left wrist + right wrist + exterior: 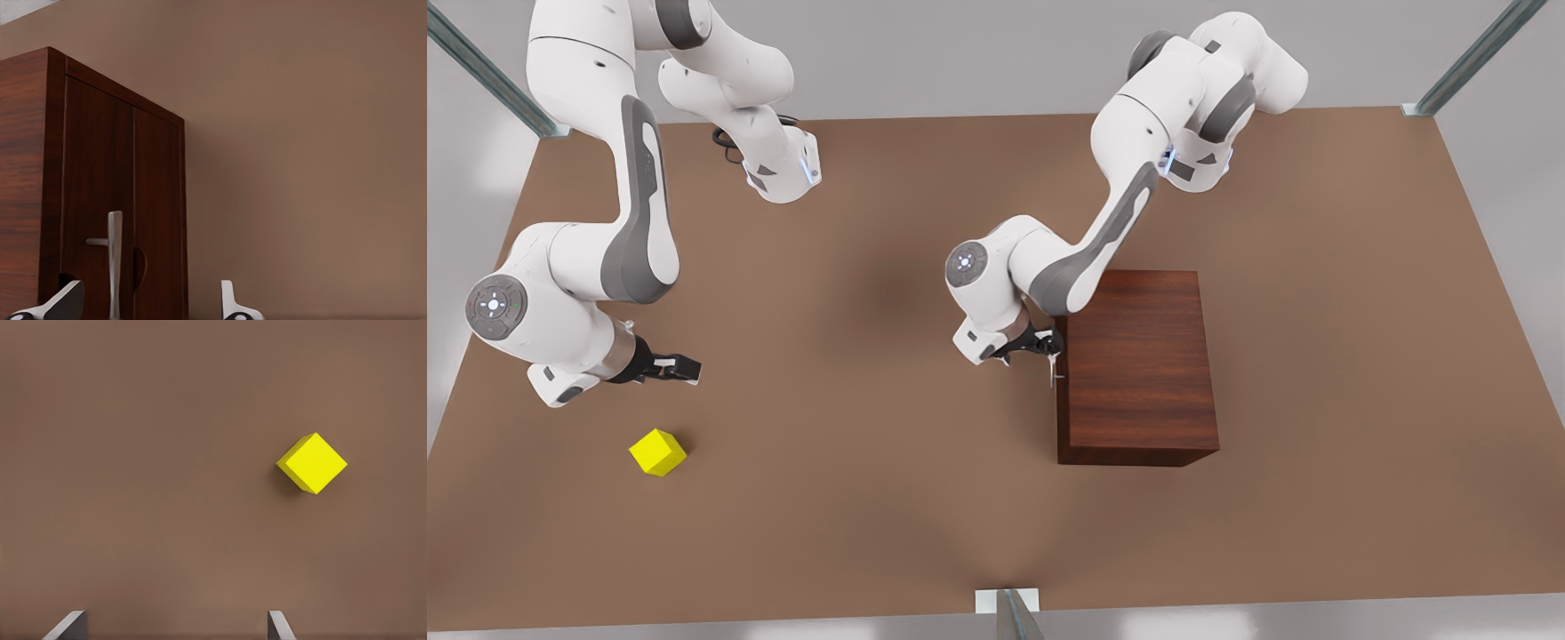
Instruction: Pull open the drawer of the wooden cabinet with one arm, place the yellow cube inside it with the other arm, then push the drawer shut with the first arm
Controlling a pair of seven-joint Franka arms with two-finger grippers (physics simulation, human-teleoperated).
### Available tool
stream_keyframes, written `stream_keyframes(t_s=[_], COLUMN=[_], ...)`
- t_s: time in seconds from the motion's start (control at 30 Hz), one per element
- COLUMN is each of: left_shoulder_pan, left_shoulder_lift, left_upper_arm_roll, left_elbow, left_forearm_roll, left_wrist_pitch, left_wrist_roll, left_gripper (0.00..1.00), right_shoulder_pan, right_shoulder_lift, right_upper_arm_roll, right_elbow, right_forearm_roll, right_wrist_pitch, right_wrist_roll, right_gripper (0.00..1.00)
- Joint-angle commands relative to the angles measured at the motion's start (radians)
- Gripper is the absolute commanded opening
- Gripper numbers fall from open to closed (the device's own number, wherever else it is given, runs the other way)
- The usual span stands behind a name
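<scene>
The left gripper (1052,345) sits right at the front face of the wooden cabinet (1138,364), its fingers spread apart with the slim silver handle (115,263) standing between them; in the left wrist view one fingertip (63,301) lies on one side of the bar and the other well off on the far side, and neither pad is seen pressing on the metal, so the grip is released around the handle, not clenched on it. Just past the fingers is the drawer (100,200) front, flush with the cabinet face and so shut. Outward from this gripper the cabinet's flat top stretches away toward the front view's right, resting on the brown table (1316,498). The right gripper (685,367) hangs above the table on the front view's left, well apart from the cabinet, fingers also spread and holding nothing; in the right wrist view both fingertips (67,628) frame bare table. The yellow cube (658,452) lies on the table near this gripper, beyond and off to one side of the open fingers, not between them and not touched by them, turned so that a corner points toward the gripper. Metal frame struts (480,71) stand at the table's corners behind the arms.
</scene>
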Motion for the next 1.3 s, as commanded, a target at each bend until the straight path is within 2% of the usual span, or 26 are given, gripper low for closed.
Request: stream_keyframes(t_s=[0.0,0.5,1.27], left_shoulder_pan=[-0.001,-0.014,-0.030], left_shoulder_lift=[-0.002,0.052,0.058], left_upper_arm_roll=[0.000,0.000,-0.015], left_elbow=[-0.003,-0.041,-0.006], left_forearm_roll=[0.019,0.104,0.088], left_wrist_pitch=[0.004,0.053,0.148], left_wrist_roll=[-0.034,-0.094,-0.218], left_gripper=[1.00,1.00,1.00], right_shoulder_pan=[0.000,0.003,0.002], right_shoulder_lift=[-0.001,0.007,0.013], right_upper_arm_roll=[0.000,0.001,0.001], right_elbow=[0.000,0.005,0.007], right_forearm_roll=[0.001,-0.001,-0.001], right_wrist_pitch=[0.000,0.001,-0.003], right_wrist_roll=[-0.001,-0.001,-0.004], right_gripper=[1.00,1.00,1.00])
